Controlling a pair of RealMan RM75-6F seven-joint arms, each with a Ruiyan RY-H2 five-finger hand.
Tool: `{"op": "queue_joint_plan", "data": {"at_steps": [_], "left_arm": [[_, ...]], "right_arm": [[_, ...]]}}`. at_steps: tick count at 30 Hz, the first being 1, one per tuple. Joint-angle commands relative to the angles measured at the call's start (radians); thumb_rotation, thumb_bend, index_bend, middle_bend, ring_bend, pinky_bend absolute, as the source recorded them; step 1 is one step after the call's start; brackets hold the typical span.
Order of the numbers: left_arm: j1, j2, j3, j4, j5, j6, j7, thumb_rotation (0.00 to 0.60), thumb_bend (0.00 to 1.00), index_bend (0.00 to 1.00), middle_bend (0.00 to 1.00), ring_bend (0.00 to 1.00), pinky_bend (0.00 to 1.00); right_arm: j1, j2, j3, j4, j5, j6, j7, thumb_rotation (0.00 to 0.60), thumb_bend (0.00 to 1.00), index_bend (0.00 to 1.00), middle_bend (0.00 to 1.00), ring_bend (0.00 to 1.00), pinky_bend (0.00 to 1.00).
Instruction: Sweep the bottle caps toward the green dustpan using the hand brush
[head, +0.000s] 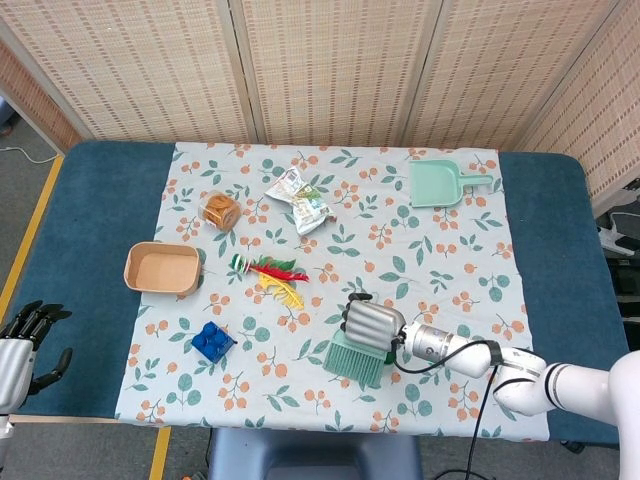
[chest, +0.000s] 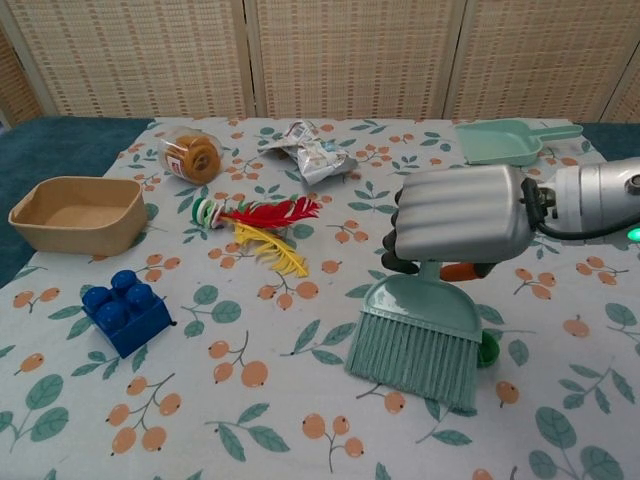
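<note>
Right robot hand clamped around the handle of the hand brush, bristles down on the tabletop at the near edge, planted on the side of the bottle caps away from the green dustpan so a push would drive them its way. Caps almost wholly hidden behind the bristles, only a sliver of green cap peeking out beside the brush, dustpan well apart at the far right corner. Left robot hand idle off the cloth's near left corner, fingers extended, holding nothing.
</note>
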Motion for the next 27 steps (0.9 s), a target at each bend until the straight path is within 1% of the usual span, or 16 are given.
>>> {"op": "queue_joint_plan", "data": {"at_steps": [1, 8, 14, 20, 27], "left_arm": [[0.000, 0.001, -0.001, 0.000, 0.000, 0.001, -0.001, 0.600, 0.37, 0.27, 0.21, 0.13, 0.36], [0.002, 0.002, -0.001, 0.000, 0.000, 0.004, -0.005, 0.600, 0.37, 0.27, 0.21, 0.13, 0.36], [0.002, 0.002, 0.000, 0.000, 0.004, 0.006, -0.004, 0.600, 0.37, 0.27, 0.21, 0.13, 0.36], [0.002, 0.002, -0.001, 0.000, 0.004, 0.008, -0.004, 0.600, 0.37, 0.27, 0.21, 0.13, 0.36], [0.002, 0.002, -0.002, 0.000, 0.001, 0.006, -0.005, 0.600, 0.37, 0.27, 0.21, 0.13, 0.36]], "right_arm": [[0.018, -0.007, -0.013, 0.023, -0.020, -0.027, -0.031, 0.600, 1.00, 0.75, 0.67, 0.54, 0.52], [0.056, -0.006, -0.033, 0.086, -0.083, -0.055, -0.118, 0.600, 1.00, 0.75, 0.67, 0.54, 0.52], [0.062, -0.004, -0.025, 0.158, -0.090, -0.070, -0.197, 0.600, 1.00, 0.75, 0.67, 0.54, 0.52], [0.025, -0.030, 0.009, 0.266, -0.050, -0.067, -0.317, 0.600, 1.00, 0.75, 0.67, 0.54, 0.51], [-0.044, -0.069, 0.059, 0.400, 0.030, -0.037, -0.472, 0.600, 1.00, 0.75, 0.67, 0.54, 0.51]]}}
